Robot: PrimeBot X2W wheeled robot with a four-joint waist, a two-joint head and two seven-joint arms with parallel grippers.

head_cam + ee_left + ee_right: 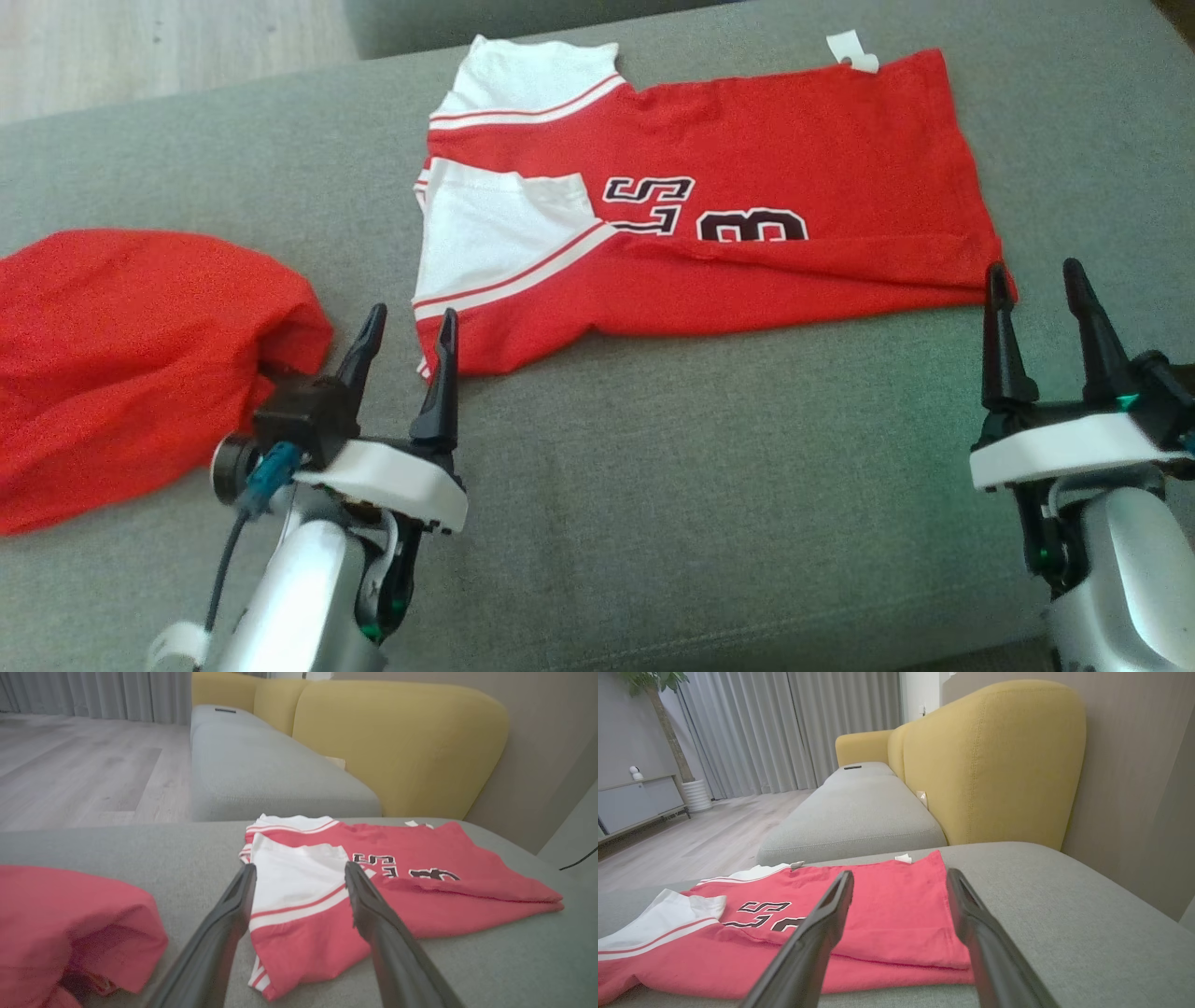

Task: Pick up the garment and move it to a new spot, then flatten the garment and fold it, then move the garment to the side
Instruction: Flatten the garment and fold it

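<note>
Left gripper (414,313) and right gripper (1035,266), fingers spread and empty, over the near half of the grey cushion (700,467); folded jersey (794,140) lies on its far half, long axis crosswise, sleeves pointing left.

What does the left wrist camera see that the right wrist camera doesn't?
Left wrist view, not the right: a crumpled red cloth lying on the grey cushion, apart from the jersey. Right wrist view, not the left: a potted tree and a low grey cabinet. Both: the red-and-white jersey, the grey cushion, the yellow backrest, the curtains and the wooden floor.
</note>
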